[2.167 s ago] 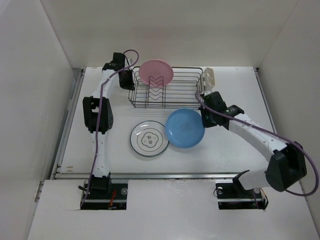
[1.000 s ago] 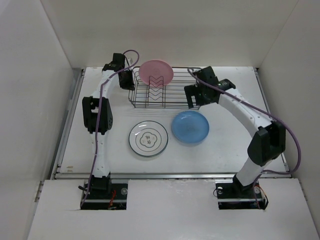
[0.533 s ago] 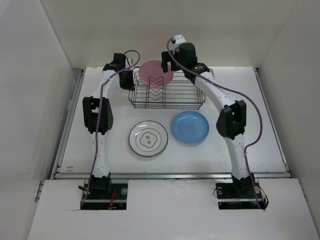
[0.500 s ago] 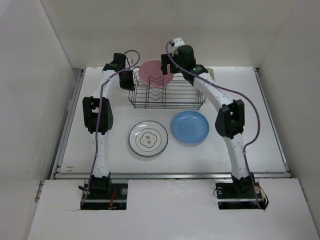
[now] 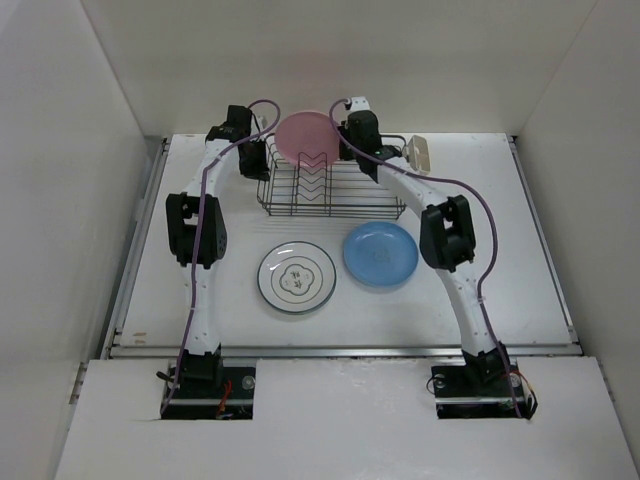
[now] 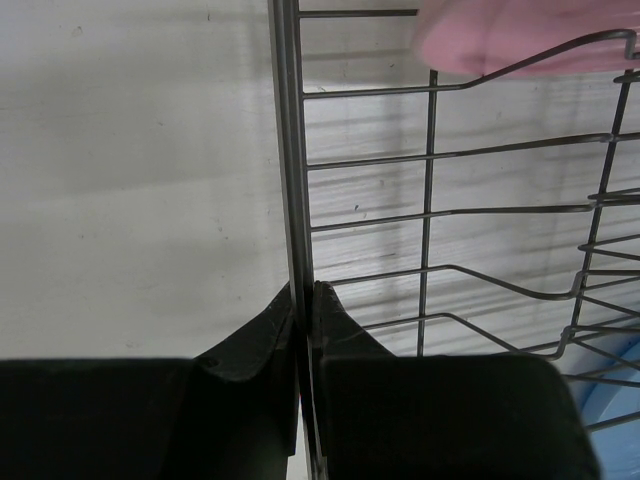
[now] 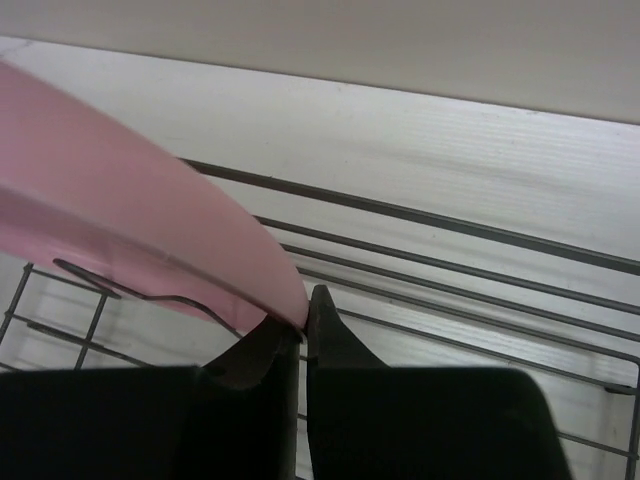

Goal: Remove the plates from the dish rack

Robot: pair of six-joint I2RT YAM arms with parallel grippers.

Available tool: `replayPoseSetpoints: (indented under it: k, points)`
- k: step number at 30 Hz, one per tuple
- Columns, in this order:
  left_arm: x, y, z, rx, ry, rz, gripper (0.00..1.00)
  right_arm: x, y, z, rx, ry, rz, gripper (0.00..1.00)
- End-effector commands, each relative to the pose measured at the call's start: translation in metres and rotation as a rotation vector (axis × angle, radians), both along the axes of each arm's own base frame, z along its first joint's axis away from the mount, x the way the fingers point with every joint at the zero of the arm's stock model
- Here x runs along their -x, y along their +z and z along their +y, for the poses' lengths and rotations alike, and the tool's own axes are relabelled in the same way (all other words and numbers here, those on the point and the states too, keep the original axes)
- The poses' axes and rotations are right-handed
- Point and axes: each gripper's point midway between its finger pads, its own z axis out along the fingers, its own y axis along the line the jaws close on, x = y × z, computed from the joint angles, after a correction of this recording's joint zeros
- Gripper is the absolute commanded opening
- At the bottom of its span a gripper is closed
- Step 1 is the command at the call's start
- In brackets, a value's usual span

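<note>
The dish rack (image 5: 335, 190) stands at the back of the table. A pink plate (image 5: 306, 137) stands upright in its far left end. My right gripper (image 5: 343, 138) is shut on the pink plate's right rim (image 7: 200, 250). My left gripper (image 5: 256, 160) is shut on the rack's left end wire (image 6: 290, 200). A blue plate (image 5: 380, 254) and a white plate with a dark rim and centre motif (image 5: 297, 277) lie flat on the table in front of the rack. No orange sunburst plate is in view.
A small cream cup (image 5: 418, 152) hangs on the rack's right end. White walls close in the table on the left, back and right. The right arm arches over the rack's right half.
My right arm left the blue plate on the table, swung up over the rack to its far side, and closed on the pink plate's rim. The left arm has not moved.
</note>
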Motion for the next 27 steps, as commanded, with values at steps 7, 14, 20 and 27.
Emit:
replayPoseSetpoints:
  k: [7,14,20,27]
  points:
    - [0.012,-0.011,-0.011,-0.012,-0.037,0.058,0.00,0.000,0.145,-0.026,-0.061,-0.123,-0.308,0.00]
    - [0.014,-0.015,-0.010,-0.017,-0.025,0.068,0.00,0.023,0.238,-0.055,-0.141,-0.227,-0.476,0.00]
    - [0.015,-0.011,-0.008,-0.026,-0.019,0.067,0.00,0.064,0.246,-0.053,-0.102,-0.095,-0.405,0.00]
    - [0.018,0.001,-0.007,0.011,0.010,0.066,0.00,0.184,0.131,-0.066,0.029,0.209,0.158,0.00]
